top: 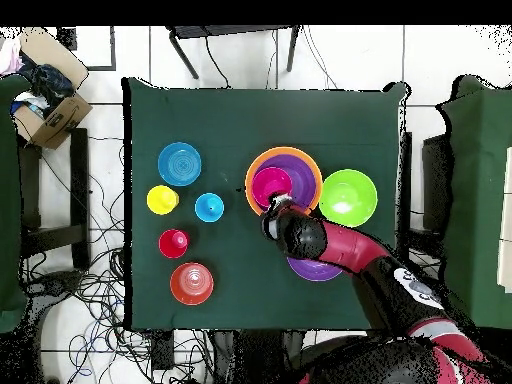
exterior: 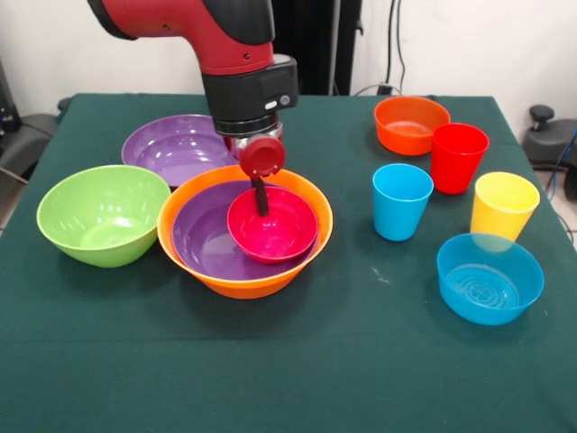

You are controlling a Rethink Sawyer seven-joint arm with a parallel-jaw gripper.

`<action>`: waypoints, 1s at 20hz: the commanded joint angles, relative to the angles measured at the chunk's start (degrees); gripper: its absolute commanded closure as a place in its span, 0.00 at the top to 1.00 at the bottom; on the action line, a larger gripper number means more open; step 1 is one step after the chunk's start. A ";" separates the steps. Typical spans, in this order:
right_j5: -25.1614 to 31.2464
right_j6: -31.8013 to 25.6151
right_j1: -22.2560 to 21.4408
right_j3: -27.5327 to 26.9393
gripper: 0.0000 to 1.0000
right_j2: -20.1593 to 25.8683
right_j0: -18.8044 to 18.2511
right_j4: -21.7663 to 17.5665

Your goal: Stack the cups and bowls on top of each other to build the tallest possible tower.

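A large orange bowl [exterior: 236, 282] stands mid-table with a purple bowl [exterior: 200, 239] nested in it. Inside the purple one a small pink-red bowl [exterior: 287, 233] rests off-centre to the right; from overhead this pile [top: 300, 157] lies next to the green bowl. My gripper [exterior: 261, 204] [top: 272, 206] reaches down into the pink-red bowl at its far rim. The grip itself is hidden by the wrist. On the right stand the blue cup [exterior: 402, 200], red cup [exterior: 458, 158] and yellow cup [exterior: 504, 206], all upright and apart.
A lime green bowl [exterior: 104, 214] sits left of the pile, and a second purple bowl [exterior: 171, 147] lies behind it, partly under the arm. A small orange bowl [exterior: 411, 124] is at the far right, a small blue bowl [exterior: 489, 277] at the near right.
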 commanded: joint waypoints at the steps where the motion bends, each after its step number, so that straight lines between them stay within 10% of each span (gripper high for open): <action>1: 1.18 -4.95 2.07 -2.07 0.00 5.46 -1.21 -4.50; 20: 6.78 -7.13 2.42 -5.82 0.00 7.34 -3.43 -6.01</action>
